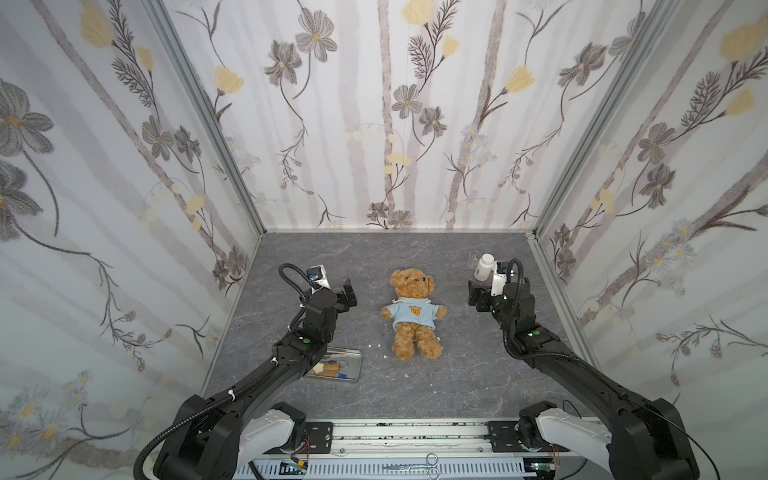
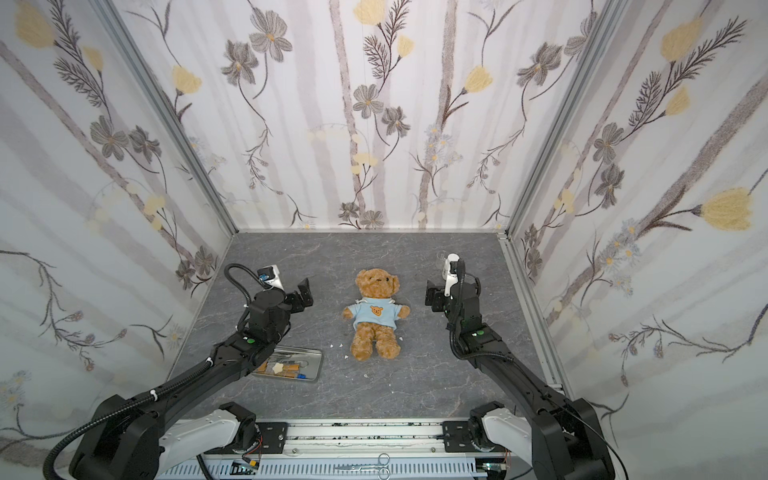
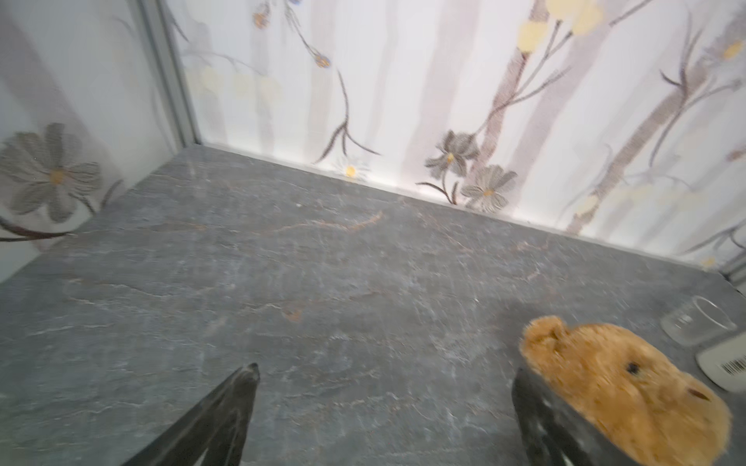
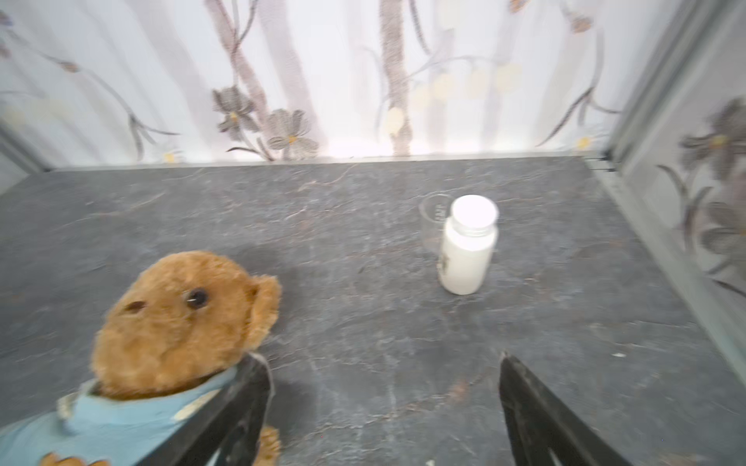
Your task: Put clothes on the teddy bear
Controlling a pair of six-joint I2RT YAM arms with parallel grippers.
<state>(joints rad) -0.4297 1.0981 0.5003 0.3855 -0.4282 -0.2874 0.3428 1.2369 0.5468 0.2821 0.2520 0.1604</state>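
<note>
Floral-papered walls (image 1: 395, 124) enclose a dark grey, marble-veined bench (image 1: 415, 257) on three sides. Two black jointed arms reach in from the front rail, the left arm (image 1: 266, 374) on the left and the right arm (image 1: 582, 365) on the right.

A golden-brown, curly-furred teddy bear (image 1: 411, 282) lies on its back in the middle of the bench, head toward the back wall and legs toward the front. It wears a light blue fabric shirt (image 1: 399, 316) with a small orange bear face on the chest.

The left hand (image 1: 350, 294) sits beside the bear's head on the left. Its fingers (image 3: 242, 387) are spread wide with nothing between them. The right hand (image 1: 473, 295) sits on the opposite side, also spread wide and empty. In both top views both hands are apart from the bear.

A shallow rectangular metal tray (image 1: 355, 353) of small items lies under the left arm. A white plastic bottle (image 4: 468, 246) stands near the back right corner, just in front of a clear beaker (image 4: 432, 218). Metal scissors (image 1: 419, 467) rest on the front rail. A few white crumbs (image 1: 385, 356) dot the bench near the bear's feet.
</note>
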